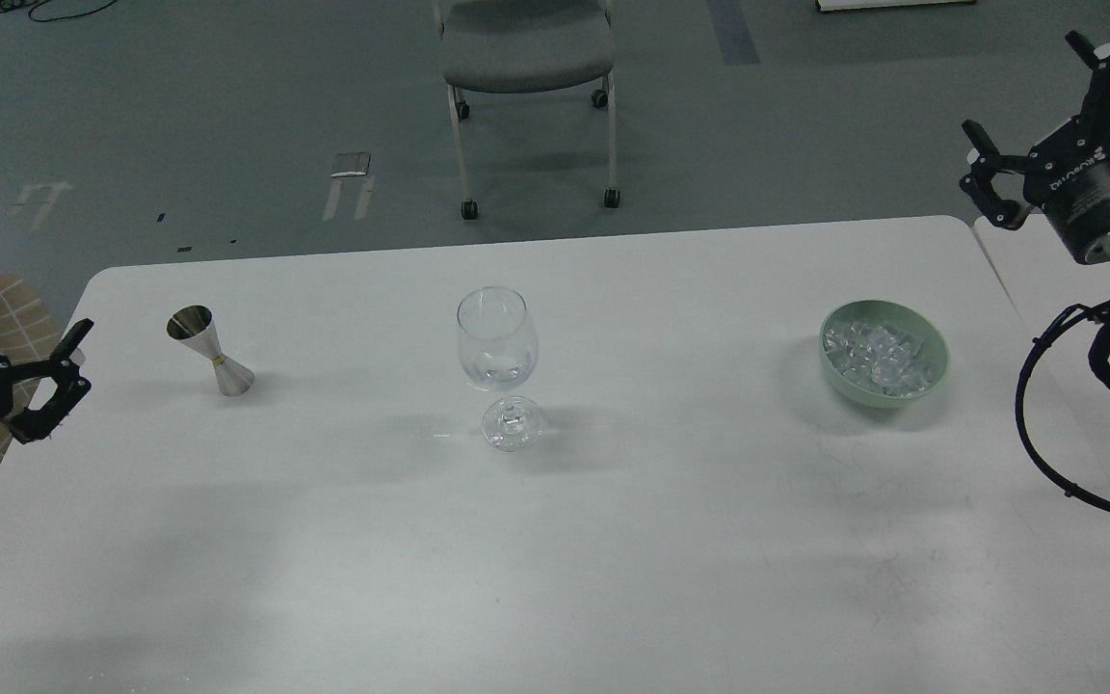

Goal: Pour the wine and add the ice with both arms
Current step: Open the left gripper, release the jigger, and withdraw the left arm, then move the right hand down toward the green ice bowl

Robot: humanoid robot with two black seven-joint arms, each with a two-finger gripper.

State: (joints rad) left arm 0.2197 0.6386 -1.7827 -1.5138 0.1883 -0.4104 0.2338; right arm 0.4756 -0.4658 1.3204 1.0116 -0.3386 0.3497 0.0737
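A clear wine glass (497, 337) stands upright at the table's middle and looks empty. A steel jigger (211, 353) stands at the left. A pale green bowl (937, 378) at the right holds the ice (878, 355), many small clear cubes. My left gripper (23, 294) is open and empty at the left edge of the view, off the table's left side and left of the jigger. My right gripper (1032, 92) is open and empty, high at the far right, beyond the bowl.
A grey wheeled chair (526, 48) stands on the floor behind the white table (555, 540). A second white table (1017, 280) adjoins the right edge. Black cables (1046, 453) loop off my right arm over that corner.
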